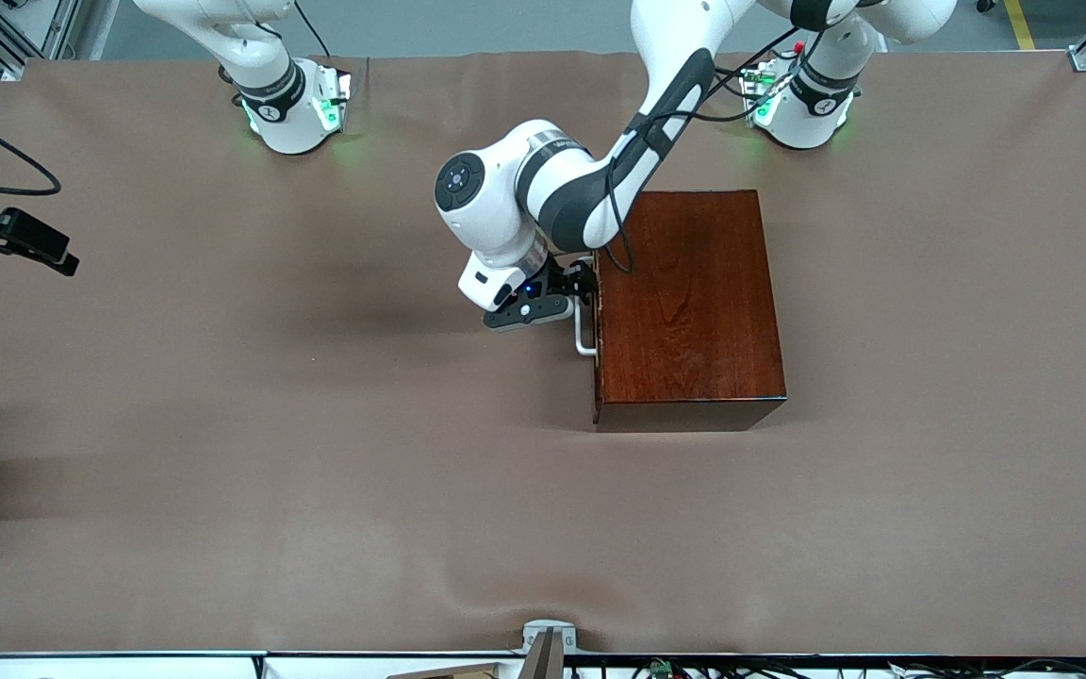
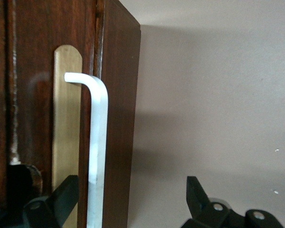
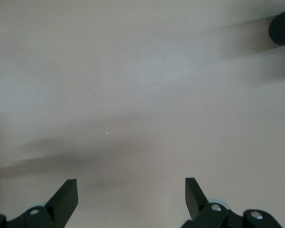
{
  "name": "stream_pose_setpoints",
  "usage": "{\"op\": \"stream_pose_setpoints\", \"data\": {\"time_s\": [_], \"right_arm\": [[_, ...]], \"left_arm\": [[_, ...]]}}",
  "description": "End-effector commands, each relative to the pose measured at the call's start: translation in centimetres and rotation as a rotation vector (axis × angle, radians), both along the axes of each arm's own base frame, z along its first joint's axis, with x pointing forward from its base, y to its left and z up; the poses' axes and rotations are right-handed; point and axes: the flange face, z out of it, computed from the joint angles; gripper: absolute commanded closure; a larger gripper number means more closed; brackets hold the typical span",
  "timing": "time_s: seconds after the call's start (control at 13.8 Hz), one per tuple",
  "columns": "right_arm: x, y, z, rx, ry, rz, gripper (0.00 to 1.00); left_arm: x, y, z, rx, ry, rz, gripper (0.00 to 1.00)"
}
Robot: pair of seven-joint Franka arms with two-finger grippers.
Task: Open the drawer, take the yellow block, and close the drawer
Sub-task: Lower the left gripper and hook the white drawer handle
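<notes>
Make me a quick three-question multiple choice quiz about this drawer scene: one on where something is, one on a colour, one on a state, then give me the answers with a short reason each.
1. Where is the left hand?
A. at the drawer's handle
B. over the top of the box
C. by the right arm's base

2. What colour is the handle?
A. black
B. white
C. yellow

3. What state is the drawer in?
A. pulled fully out
B. half open
C. shut

Answers:
1 A, the left wrist view shows the handle between the open fingers.
2 B, the bar is white against the reddish-brown front.
3 C, its front sits flush with the box and no tray shows.
</notes>
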Motion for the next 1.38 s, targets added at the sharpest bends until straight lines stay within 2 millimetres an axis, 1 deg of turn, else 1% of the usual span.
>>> {"op": "stream_pose_setpoints", "data": {"time_s": [0.0, 0.29, 0.65, 0.94, 1.3], "right_arm": [[-0.5, 0.0, 0.5, 0.005, -0.009, -0.009, 0.0], [-0.5, 0.0, 0.5, 0.005, -0.009, -0.009, 0.0], [-0.5, 0.0, 0.5, 0.005, -0.009, -0.009, 0.0], [-0.5, 0.0, 0.5, 0.005, -0.009, -0.009, 0.0], [-0.5, 0.0, 0.5, 0.005, -0.009, -0.009, 0.0]], "left_arm": [[0.2, -0.4, -0.3, -0.004, 0.011, -0.013, 0.0], [0.4, -0.9, -0.6, -0.035, -0.01, -0.017, 0.0], [0.5, -1.7, -0.3, -0.106, -0.035, 0.035, 0.0], [0.1, -2.3, 0.2, -0.123, -0.047, 0.05, 0.0], [-0.2, -3.9, 0.7, -0.214, -0.102, 0.093, 0.0]]}}
